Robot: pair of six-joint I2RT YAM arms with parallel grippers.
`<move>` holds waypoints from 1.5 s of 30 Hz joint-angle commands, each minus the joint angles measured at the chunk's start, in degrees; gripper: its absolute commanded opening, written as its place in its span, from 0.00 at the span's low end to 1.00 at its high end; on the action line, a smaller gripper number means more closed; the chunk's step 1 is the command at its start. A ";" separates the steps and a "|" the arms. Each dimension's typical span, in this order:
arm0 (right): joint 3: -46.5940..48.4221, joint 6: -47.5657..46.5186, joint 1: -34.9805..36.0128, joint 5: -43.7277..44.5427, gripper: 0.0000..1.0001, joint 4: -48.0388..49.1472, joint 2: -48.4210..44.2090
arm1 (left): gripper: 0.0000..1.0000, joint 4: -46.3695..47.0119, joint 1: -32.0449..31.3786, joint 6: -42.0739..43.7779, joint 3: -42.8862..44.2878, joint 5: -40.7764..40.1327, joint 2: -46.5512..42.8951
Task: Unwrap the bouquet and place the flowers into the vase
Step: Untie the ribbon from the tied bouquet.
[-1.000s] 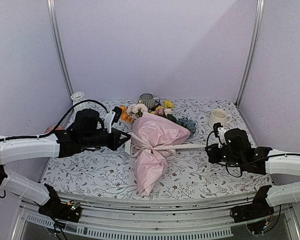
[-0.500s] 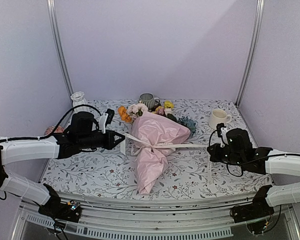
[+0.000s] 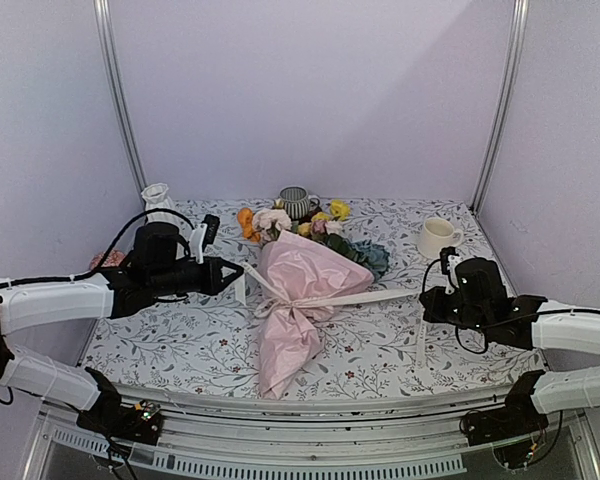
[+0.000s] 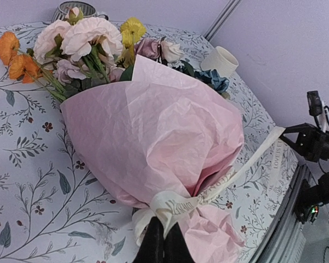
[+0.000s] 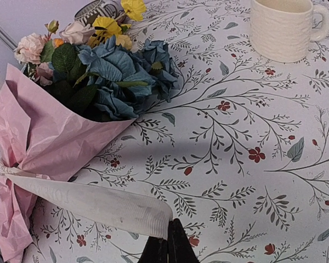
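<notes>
We find the bouquet point(image 3: 298, 290) lying across the middle of the floral tablecloth point(image 3: 380, 350), blooms toward the back. The ribbed white vase point(image 3: 158, 197) stands well apart at the far left corner. The left gripper point(image 4: 163, 244) is pinched together on a tail of the pale ribbon point(image 5: 93, 204) just beside the knot, and the right gripper point(image 5: 169, 241) is clamped on the other tail, which runs out taut. We judge the bundle light and soft: the crinkled pink tissue paper point(image 4: 153, 126) would tear or slip if grabbed, and the ribbon is thin and flat. The flowers point(image 4: 82, 41) look best taken by their stiff green stems, not their petals.
</notes>
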 commanded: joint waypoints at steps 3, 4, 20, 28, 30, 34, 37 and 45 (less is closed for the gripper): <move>-0.95 0.89 -0.97 2.46 0.02 -0.37 -1.90 | 0.00 0.40 0.70 1.98 2.06 1.81 -1.22; -1.05 0.81 -0.95 2.37 0.02 -0.11 -2.02 | 0.00 0.02 0.73 2.37 2.78 2.24 -1.20; -2.62 -0.95 -0.95 -1.46 0.02 4.54 -0.77 | 0.00 -5.44 -2.01 7.16 14.23 7.17 2.36; -0.98 -1.60 -0.97 -8.32 0.03 7.06 2.43 | 0.00 -9.43 -4.79 10.36 20.89 8.62 7.86; -0.53 -1.72 -0.93 -9.53 0.03 7.44 2.98 | 0.00 -10.21 -5.72 11.09 22.62 8.69 8.88; -0.40 -2.02 -0.97 -10.59 0.04 8.56 4.85 | 0.00 -11.41 -6.58 11.67 26.49 8.96 10.93; 0.14 -2.40 -0.97 -11.32 0.04 9.07 6.47 | 0.00 -11.70 -7.06 12.09 28.90 9.47 11.80; 0.90 -3.05 -0.97 -11.57 0.04 10.04 8.21 | 0.00 -12.68 -7.44 11.61 34.34 10.37 15.92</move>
